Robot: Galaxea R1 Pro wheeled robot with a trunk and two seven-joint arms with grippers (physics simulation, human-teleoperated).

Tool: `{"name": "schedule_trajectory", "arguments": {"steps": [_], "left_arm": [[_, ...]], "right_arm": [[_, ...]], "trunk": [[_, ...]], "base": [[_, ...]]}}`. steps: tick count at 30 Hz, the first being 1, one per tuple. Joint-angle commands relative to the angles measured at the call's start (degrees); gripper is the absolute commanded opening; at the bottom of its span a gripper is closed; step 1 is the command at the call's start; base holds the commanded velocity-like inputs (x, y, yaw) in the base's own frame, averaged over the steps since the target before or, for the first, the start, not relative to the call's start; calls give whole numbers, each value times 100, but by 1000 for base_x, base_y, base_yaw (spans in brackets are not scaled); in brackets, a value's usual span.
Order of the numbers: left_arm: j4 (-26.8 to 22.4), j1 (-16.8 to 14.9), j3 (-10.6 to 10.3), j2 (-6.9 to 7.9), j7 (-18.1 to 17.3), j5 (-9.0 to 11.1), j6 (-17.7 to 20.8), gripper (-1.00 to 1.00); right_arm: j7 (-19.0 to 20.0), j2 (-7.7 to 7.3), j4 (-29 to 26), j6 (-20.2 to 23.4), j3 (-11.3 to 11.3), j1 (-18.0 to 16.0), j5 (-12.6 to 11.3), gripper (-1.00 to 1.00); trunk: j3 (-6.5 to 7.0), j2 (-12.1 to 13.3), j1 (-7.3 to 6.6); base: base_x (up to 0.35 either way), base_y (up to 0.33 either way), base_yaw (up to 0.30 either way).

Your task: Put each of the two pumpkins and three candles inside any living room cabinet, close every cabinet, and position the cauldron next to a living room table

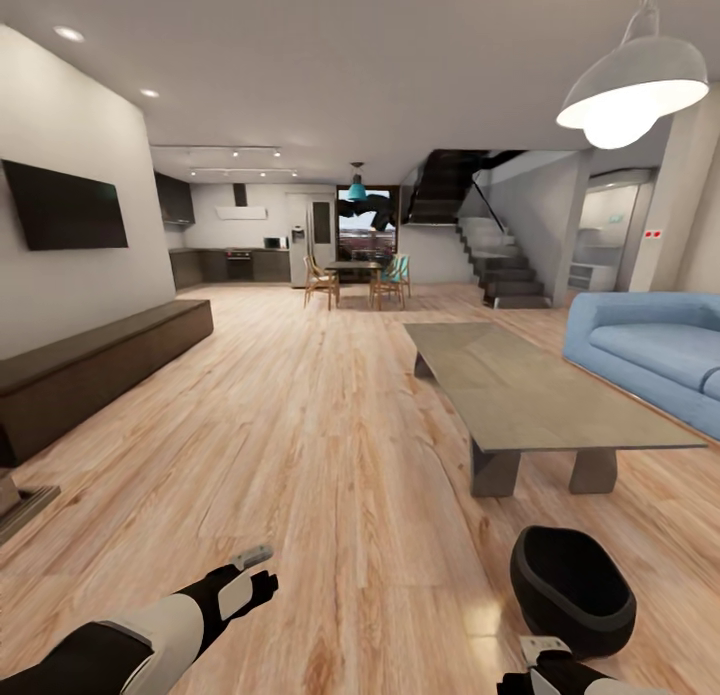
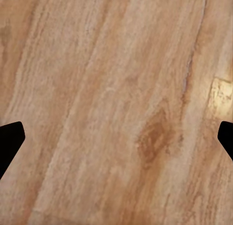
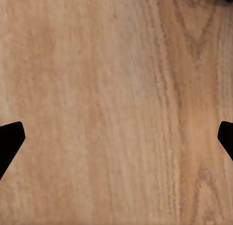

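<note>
Cauldron (image 1: 572, 587) on floor near bench (image 1: 540, 395); judged rigid, glossy, slippery, best taken at rim. Both tools, left (image 2: 116, 142) and right (image 3: 116, 142), are spread wide, empty.

The glossy black cauldron (image 1: 572, 587) sits upright on the wooden floor near the end of the low grey-beige bench (image 1: 535, 390). The long dark brown cabinet (image 1: 95, 367), fronts closed, stands well apart from the bench, along the wall.

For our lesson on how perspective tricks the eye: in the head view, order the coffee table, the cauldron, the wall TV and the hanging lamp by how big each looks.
1. Coffee table
2. Cauldron, hanging lamp and wall TV: these look alike in size, so no firm order among them. The cauldron and lamp sit nearer the camera, which enlarges them.
</note>
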Motion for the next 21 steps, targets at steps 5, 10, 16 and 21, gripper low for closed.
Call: {"name": "schedule_trajectory", "arguments": {"steps": [5, 10, 16, 21], "left_arm": [[11, -6, -48, -3, 13, 45, 10, 100], [20, -6, -48, -3, 13, 46, 9, 100], [25, -7, -48, -3, 13, 46, 9, 100], [25, -6, -48, -3, 13, 46, 9, 100]], "right_arm": [[-4, -1, 0, 24, 40, -2, -52, 100], [0, 1, 0, 24, 45, -2, -48, 100], [6, 13, 0, 24, 48, 4, -44, 100], [13, 16, 0, 24, 48, 6, -43, 100]], "trunk": [[47, 122, -73], [92, 322, -183], [145, 563, -314], [190, 763, -424]], "base": [[0, 0, 69], [0, 0, 65], [0, 0, 64], [0, 0, 63]]}}
